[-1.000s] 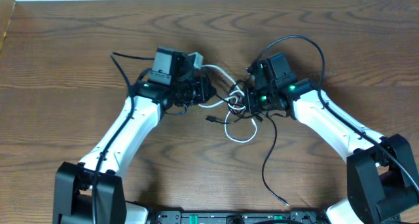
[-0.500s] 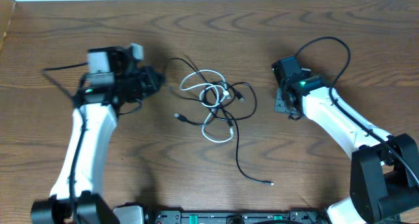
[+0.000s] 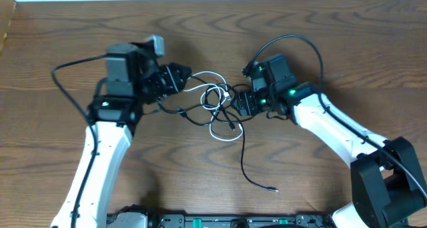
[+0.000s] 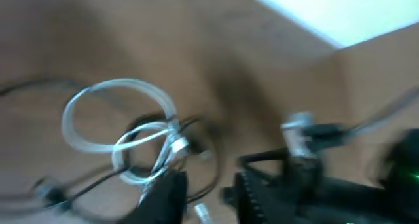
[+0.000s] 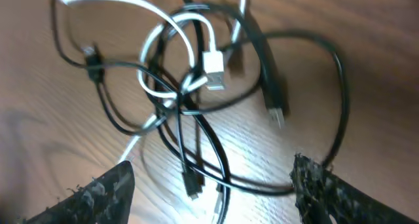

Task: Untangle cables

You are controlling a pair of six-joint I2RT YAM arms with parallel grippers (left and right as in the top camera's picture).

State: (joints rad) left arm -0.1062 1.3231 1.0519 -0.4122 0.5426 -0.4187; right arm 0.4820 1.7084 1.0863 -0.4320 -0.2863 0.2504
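Your cables lie in one knot on the table, about midway between its left and right edges and nearer the far edge than the near one. White loops and black cords cross through each other there. One black cord trails out of the knot toward the near edge and ends in a small plug. Your left gripper sits at the knot's left side. In the blurred left wrist view its jaws are parted a little, with a white loop just ahead of them and nothing clearly clamped. Your right gripper is at the knot's right side, low over it. Its fingers stand wide apart at the lower corners of the right wrist view, and the tangle lies on the wood beyond them, a white USB plug near its centre. You cannot tell whether either claw touches a cord
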